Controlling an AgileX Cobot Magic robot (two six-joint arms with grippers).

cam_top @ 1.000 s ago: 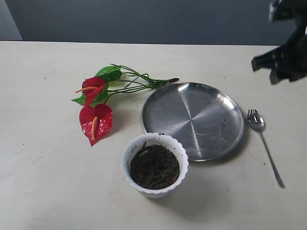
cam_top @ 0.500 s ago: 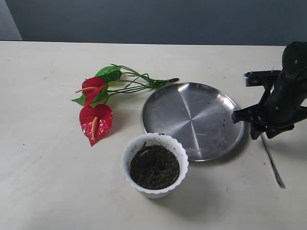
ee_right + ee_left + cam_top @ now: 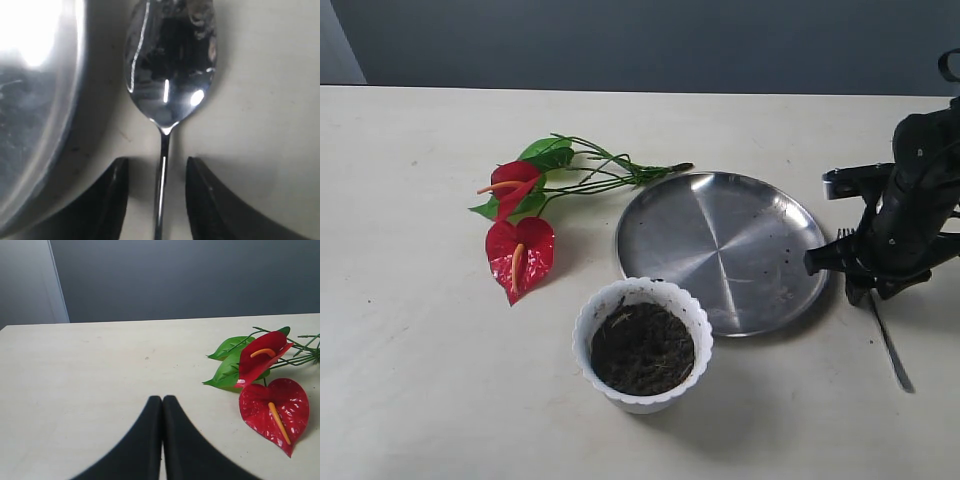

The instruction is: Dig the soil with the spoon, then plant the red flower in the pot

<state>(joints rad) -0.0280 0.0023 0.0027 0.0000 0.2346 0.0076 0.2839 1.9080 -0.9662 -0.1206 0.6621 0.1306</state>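
The silver spoon (image 3: 170, 75) lies flat on the table to the right of the steel plate, its handle (image 3: 890, 350) running toward the front. My right gripper (image 3: 156, 167) is low over it and open, one finger on each side of the thin handle just behind the bowl, with a gap on both sides. The white scalloped pot (image 3: 642, 345) stands at front centre, filled with dark soil (image 3: 642, 348). The red flower (image 3: 520, 245) lies on the table at left, also seen in the left wrist view (image 3: 272, 405). My left gripper (image 3: 162, 400) is shut and empty above bare table.
A wide shiny steel plate (image 3: 720, 250) sits between the flower stems and the spoon, its rim (image 3: 60, 125) close beside my right gripper's finger. The pot stands just in front of the plate.
My right arm has come down from the upper right to the spoon's neck, jaws still apart. Spoon, pot, flower and plate have not moved.
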